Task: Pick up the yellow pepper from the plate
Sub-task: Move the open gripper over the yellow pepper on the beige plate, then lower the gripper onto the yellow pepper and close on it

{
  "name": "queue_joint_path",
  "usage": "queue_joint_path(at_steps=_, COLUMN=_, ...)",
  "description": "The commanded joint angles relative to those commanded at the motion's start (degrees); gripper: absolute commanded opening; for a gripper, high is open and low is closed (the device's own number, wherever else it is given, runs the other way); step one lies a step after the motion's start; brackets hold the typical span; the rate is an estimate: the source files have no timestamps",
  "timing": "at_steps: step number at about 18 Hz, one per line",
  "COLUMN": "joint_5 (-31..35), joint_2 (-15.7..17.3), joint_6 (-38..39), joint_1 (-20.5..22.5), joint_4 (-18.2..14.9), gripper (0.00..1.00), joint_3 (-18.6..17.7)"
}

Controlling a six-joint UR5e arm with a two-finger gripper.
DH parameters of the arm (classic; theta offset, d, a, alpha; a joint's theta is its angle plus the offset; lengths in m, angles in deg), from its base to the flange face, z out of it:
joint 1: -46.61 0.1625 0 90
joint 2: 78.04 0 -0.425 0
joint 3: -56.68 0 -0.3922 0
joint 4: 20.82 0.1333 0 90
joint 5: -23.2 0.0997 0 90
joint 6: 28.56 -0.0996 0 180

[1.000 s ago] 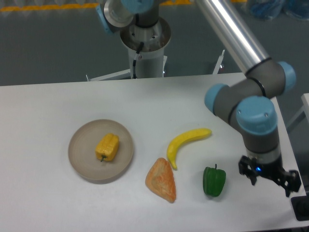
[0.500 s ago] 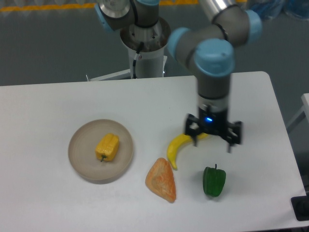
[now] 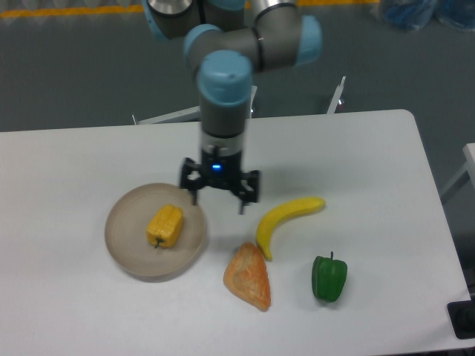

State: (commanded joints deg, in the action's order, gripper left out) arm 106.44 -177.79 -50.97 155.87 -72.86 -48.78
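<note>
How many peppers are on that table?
2: the yellow pepper lies on the plate at left; the green pepper stands on the table near the front right.

A ridged, waxy-looking yellow-orange pepper point(image 3: 165, 225) on a matte beige-grey plate point(image 3: 124, 248). Smooth white counter point(image 3: 89, 163). Glossy green pepper point(image 3: 329, 277); smooth plastic-looking yellow banana point(image 3: 285, 220).

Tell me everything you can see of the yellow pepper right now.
The yellow pepper is small, blocky and yellow-orange, with lengthwise ridges and a short dark stem at its lower end. It lies on its side near the middle of the plate, touching only the plate. The open gripper hovers beside it, over the plate's right rim, not touching it.
</note>
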Motion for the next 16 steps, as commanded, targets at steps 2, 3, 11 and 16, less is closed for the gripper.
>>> queue_joint_path(at_steps=2, joint_5=0.09, joint_2=-1.23, joint_6=-0.26, joint_1=-1.15, joint_4=0.35, gripper=1.0, joint_3=-0.71)
queue_joint_path(at_steps=3, joint_5=0.17, joint_2=-1.84, joint_6=-0.61, joint_1=-1.33, joint_4=0.79, gripper=1.0, joint_3=-0.98)
queue_joint_path(at_steps=11, joint_5=1.58, joint_2=-5.27, joint_6=-2.37, joint_1=-3.52, joint_4=2.47, gripper=1.0, joint_3=-0.28)
queue_joint_path(at_steps=16, joint_5=1.58, joint_2=-6.42, joint_6=-2.55, joint_1=-4.58, joint_4=2.47, gripper=1.0, joint_3=-0.45)
